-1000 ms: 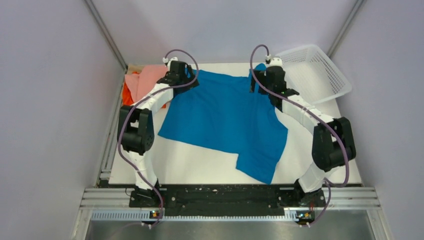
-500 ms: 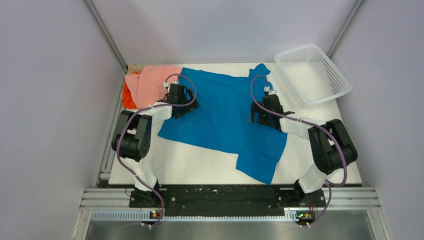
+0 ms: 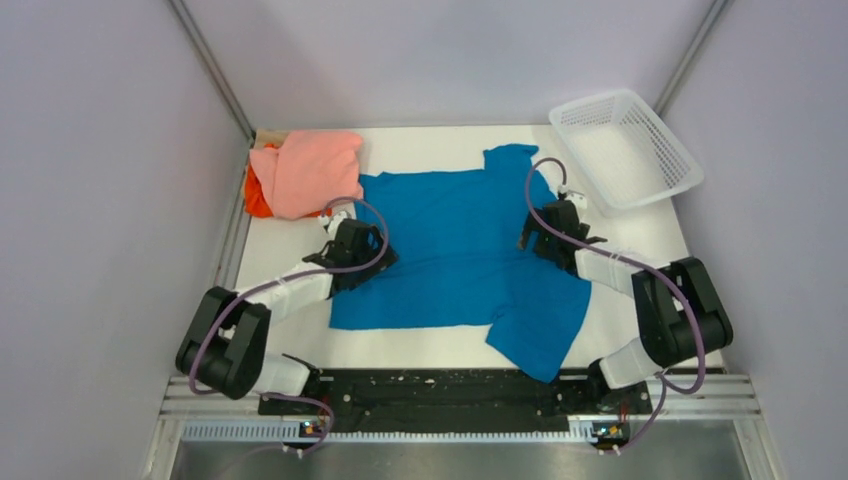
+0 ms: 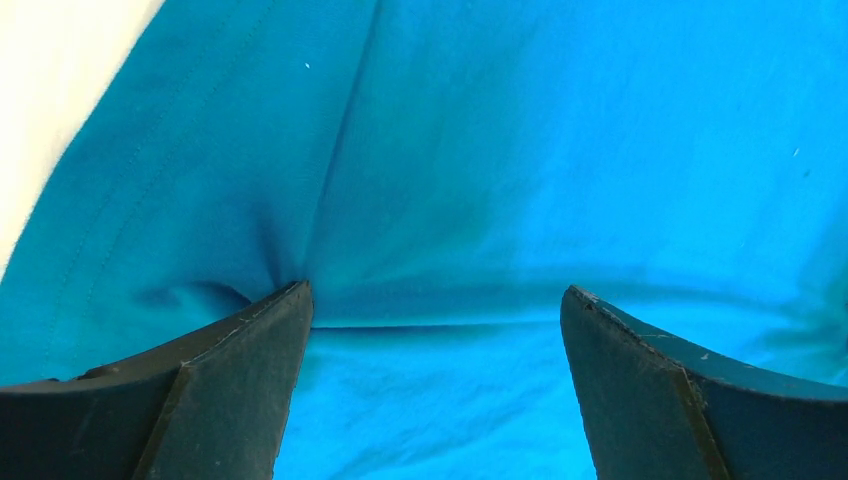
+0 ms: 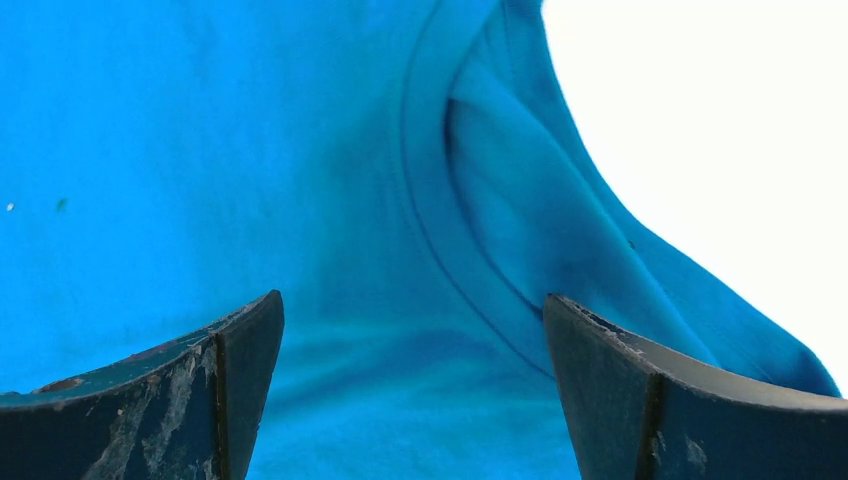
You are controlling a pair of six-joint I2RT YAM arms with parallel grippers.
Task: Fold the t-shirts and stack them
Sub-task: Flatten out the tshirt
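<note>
The bright blue t-shirt (image 3: pixel 450 250) lies spread on the white table, one sleeve toward the far side and one hanging toward the near right. My left gripper (image 3: pixel 360 248) rests low on its left part, jaws wide apart over blue cloth (image 4: pixel 500 150). My left gripper (image 4: pixel 435 300) holds nothing. My right gripper (image 3: pixel 547 228) sits on the shirt's right side by the collar (image 5: pixel 430 200). My right gripper (image 5: pixel 413 305) is open too. The salmon-pink t-shirt (image 3: pixel 310 172) lies bunched at the far left on top of the orange t-shirt (image 3: pixel 256 195).
A white plastic mesh basket (image 3: pixel 625 145) stands at the far right corner. Bare white table (image 3: pixel 430 145) shows beyond the blue shirt and to the right of the collar (image 5: pixel 720 120). Grey walls close in on both sides.
Both grippers have moved from the far edge toward the near side. The blue shirt has shifted nearer and lies flatter and squarer. The pink shirt is now uncovered.
</note>
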